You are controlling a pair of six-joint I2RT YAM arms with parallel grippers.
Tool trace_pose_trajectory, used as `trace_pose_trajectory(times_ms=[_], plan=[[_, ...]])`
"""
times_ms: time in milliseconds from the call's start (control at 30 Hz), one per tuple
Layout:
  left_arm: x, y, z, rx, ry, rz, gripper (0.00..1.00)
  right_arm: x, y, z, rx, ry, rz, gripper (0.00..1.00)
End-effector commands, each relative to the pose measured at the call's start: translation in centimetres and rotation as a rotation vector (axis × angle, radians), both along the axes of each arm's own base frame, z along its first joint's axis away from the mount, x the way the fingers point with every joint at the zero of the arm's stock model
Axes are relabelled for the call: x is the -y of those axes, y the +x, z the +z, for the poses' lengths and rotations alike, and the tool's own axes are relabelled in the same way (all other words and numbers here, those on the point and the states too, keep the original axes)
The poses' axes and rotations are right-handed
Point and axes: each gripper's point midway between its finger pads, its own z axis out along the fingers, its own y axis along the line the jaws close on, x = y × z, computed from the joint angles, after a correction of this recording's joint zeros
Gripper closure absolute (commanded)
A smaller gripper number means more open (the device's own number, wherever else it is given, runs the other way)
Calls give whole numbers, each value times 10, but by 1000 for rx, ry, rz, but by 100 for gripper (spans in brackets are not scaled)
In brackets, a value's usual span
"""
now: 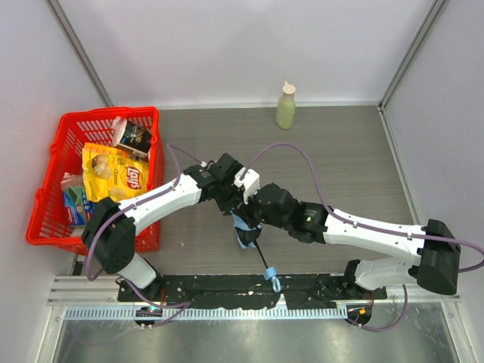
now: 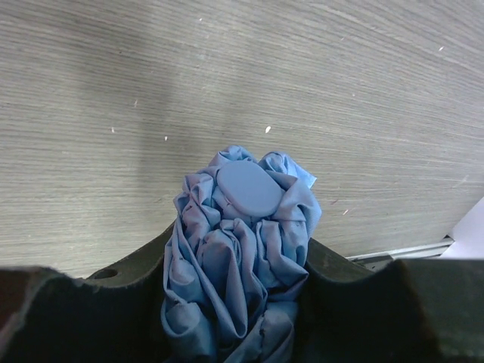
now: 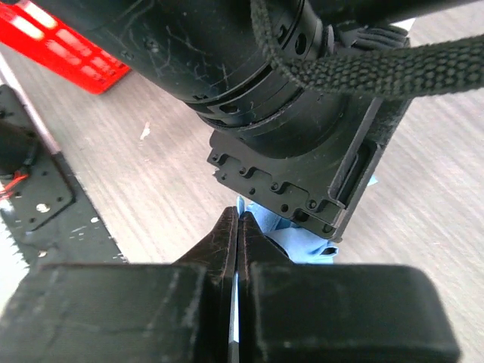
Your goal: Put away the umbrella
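**In the middle of the table [image 1: 340,151]: a scrunched blue umbrella [image 1: 243,231]**

Its sky-blue cloth is bunched up in wrinkly folds. A thin black stick [image 1: 259,257] leads to a small light-blue handle [image 1: 274,282]. The left gripper [image 2: 236,302] squeezes the cloth. The right gripper [image 3: 238,249] is pressed tight together.

White-and-black left arm [image 1: 162,195] reaches right to mid-table; left gripper [image 2: 234,283] part-closed, jaws clamping sky-blue fabric folding umbrella [image 2: 249,193]. White-and-black right arm [image 1: 378,236] stretches left; right gripper [image 3: 237,231] fingers pressed together, just beside left wrist.
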Motion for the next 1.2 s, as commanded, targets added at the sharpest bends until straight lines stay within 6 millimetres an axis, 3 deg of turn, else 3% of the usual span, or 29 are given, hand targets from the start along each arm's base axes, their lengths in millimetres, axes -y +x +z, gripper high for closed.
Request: trace_pose_trajectory(times_ms=[0, 167, 400, 633, 733, 967, 1100, 1167], plan=[[20, 24, 25, 93, -105, 50, 100, -12, 18, 95, 263, 197, -81, 99], [34, 16, 30, 37, -186, 39, 100, -6, 13, 83, 349, 87, -119, 99], [35, 16, 50, 30, -224, 41, 100, -15, -6, 31, 325, -66, -25, 99], [32, 6, 64, -2, -259, 40, 100, -1, 2, -1, 335, -158, -74, 99], [34, 1, 65, -28, -279, 43, 100, 8, 20, 11, 386, -145, -201, 99], [34, -3, 59, -48, -290, 41, 100, 2, 32, 73, 344, 155, -288, 99], [36, -6, 59, -52, -299, 25, 100, 2, 40, 86, 341, 205, -306, 99], [36, -8, 58, -64, -304, 34, 100, 2, 42, 79, 362, 154, -300, 99]])
